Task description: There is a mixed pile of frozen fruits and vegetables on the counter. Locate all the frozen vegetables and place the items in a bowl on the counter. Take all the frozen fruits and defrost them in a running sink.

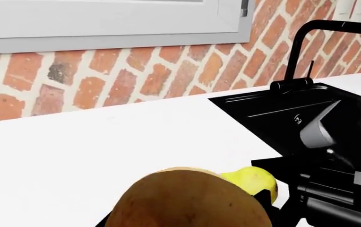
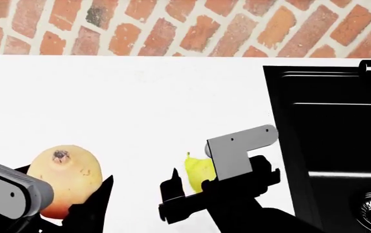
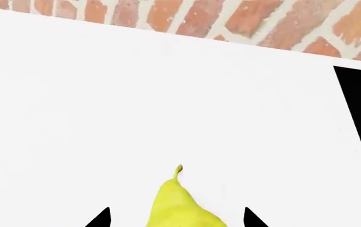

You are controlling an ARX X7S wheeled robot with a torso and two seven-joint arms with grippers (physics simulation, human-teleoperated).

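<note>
Right gripper (image 3: pixel 175 218) open around the yellow fruit (image 3: pixel 175 205) — left gripper (image 2: pixel 62 194) astride the tan fruit (image 2: pixel 65 174), grasp unclear.

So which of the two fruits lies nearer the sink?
The small yellow pointed fruit, between the right gripper's fingers. The bigger round tan fruit sits farther from the sink, by the left gripper.

Right arm: matte black angular links carrying a rounded light-grey block with a scalloped edge. Right black two-fingered tool (image 2: pixel 192 187) ends in pointed black fingertips (image 3: pixel 99 218). Left arm: black housing bearing a rounded grey camera block (image 2: pixel 7 191) with small dark dots.
</note>
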